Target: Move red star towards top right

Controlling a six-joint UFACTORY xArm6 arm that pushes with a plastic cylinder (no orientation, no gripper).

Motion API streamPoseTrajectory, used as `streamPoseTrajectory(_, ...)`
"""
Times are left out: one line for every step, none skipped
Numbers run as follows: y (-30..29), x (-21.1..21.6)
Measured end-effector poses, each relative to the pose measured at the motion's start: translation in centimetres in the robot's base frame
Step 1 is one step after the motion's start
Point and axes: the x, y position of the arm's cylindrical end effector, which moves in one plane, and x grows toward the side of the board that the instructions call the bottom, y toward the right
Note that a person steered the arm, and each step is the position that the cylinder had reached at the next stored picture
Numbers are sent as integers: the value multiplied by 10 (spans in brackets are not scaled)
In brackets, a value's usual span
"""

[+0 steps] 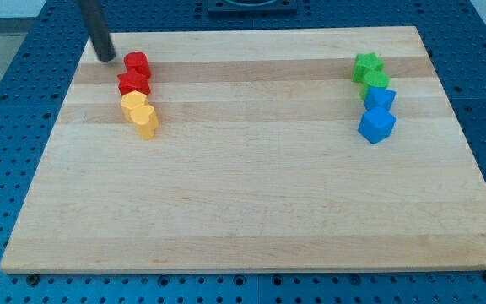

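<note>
Wooden board [251,194], my tip [106,57] just left of red blocks [135,73], shapes unclear

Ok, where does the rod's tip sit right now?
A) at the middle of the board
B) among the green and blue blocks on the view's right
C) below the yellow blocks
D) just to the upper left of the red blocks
D: my tip stands near the wooden board's top-left corner, just up and left of the upper red block, with the red star below that block.
</note>
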Motion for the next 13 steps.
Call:
streamPoseTrajectory(21, 43)
streamPoseTrajectory(65, 59)
streamPoseTrajectory(122, 59)
streamPoseTrajectory(71, 59)
streamPoseTrajectory(24, 67)
streamPoseTrajectory(64, 92)
streamPoseTrajectory(144, 90)
streamPoseTrajectory(223, 60)
streamPoseTrajectory(211, 79)
streamPoseTrajectory(199, 123)
streamPoseTrajectory(243, 118)
streamPoseTrajectory(281, 71)
streamPoseTrajectory(296, 39)
